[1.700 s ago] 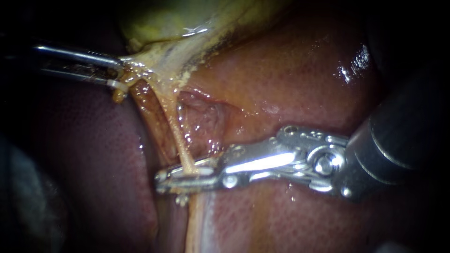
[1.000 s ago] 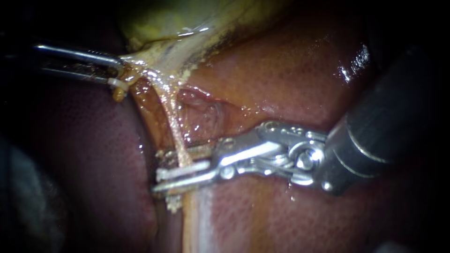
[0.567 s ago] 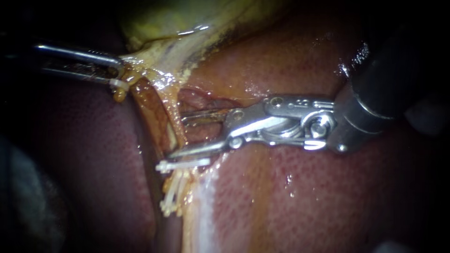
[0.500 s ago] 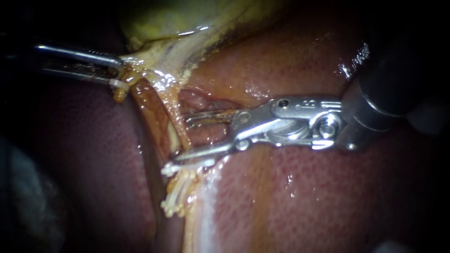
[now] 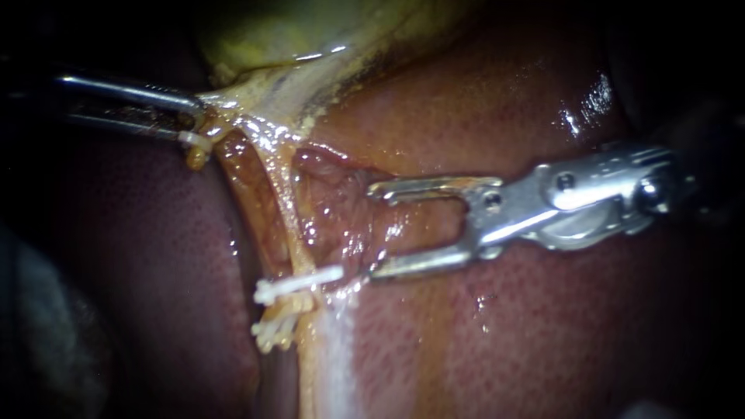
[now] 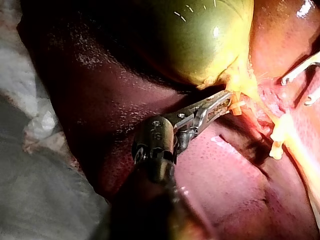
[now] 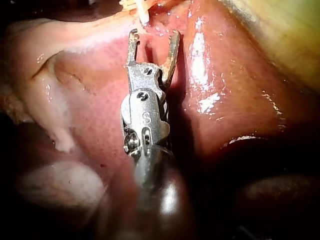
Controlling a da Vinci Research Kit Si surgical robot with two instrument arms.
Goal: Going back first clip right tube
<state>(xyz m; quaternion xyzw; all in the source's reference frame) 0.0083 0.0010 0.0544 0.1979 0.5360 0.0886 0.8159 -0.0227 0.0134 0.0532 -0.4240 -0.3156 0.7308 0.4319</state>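
Observation:
A thin yellow tube point(image 5: 289, 209) runs down from the gallbladder point(image 5: 295, 31) over the liver point(image 5: 504, 341). A white clip point(image 5: 299, 283) sits across its lower end, with more pale clip ends point(image 5: 273, 332) just below. My right instrument point(image 5: 372, 231) has open, empty jaws just right of the clip, apart from the tube. In the right wrist view these jaws point(image 7: 154, 35) gape short of the clip point(image 7: 142, 12). My left instrument point(image 5: 194, 124) is shut on the yellow tissue at the gallbladder's neck and holds it stretched leftward. The left wrist view shows that grip point(image 6: 225, 102).
A wider brown band of tissue point(image 5: 248, 202) runs beside the tube on its left. A raw, wet pocket point(image 5: 337, 209) lies between the tube and my right jaws. White gauze point(image 6: 30, 115) borders the liver beside my left instrument's shaft.
My right jaws, first closed across the tube, have opened and drawn back to the right, and a white clip now stays on the tube. My left instrument has held still.

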